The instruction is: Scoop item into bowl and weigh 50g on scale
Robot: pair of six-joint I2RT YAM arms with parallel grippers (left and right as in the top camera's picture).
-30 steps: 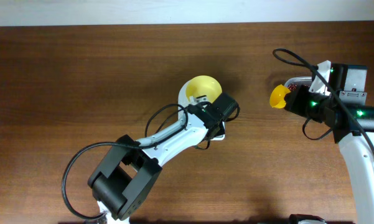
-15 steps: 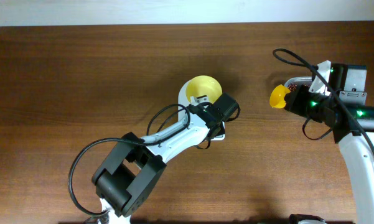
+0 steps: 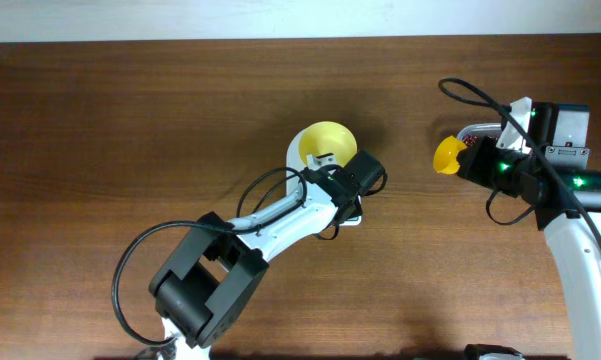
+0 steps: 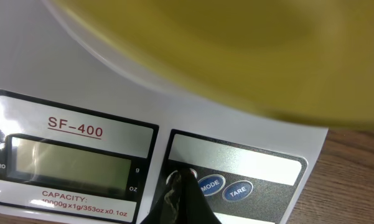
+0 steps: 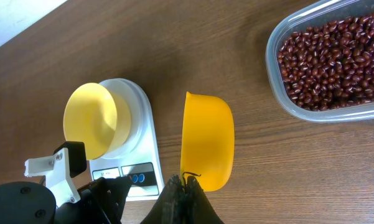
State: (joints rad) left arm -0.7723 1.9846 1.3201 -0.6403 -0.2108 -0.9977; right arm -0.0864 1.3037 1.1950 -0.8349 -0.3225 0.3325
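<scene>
Left gripper (image 4: 182, 190) fingers closed together, tip on scale (image 4: 87, 81) button panel; right gripper (image 5: 185, 190) clamped on yellow scoop (image 5: 206, 140) handle.

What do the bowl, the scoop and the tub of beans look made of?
The bowl looks like pale-yellow plastic: smooth, evenly coloured, with a faint sheen. The scoop is likely plastic too: deeper orange-yellow, smooth, uniform in colour. The tub seems to be clear plastic: thin see-through wall, rounded corners.
</scene>
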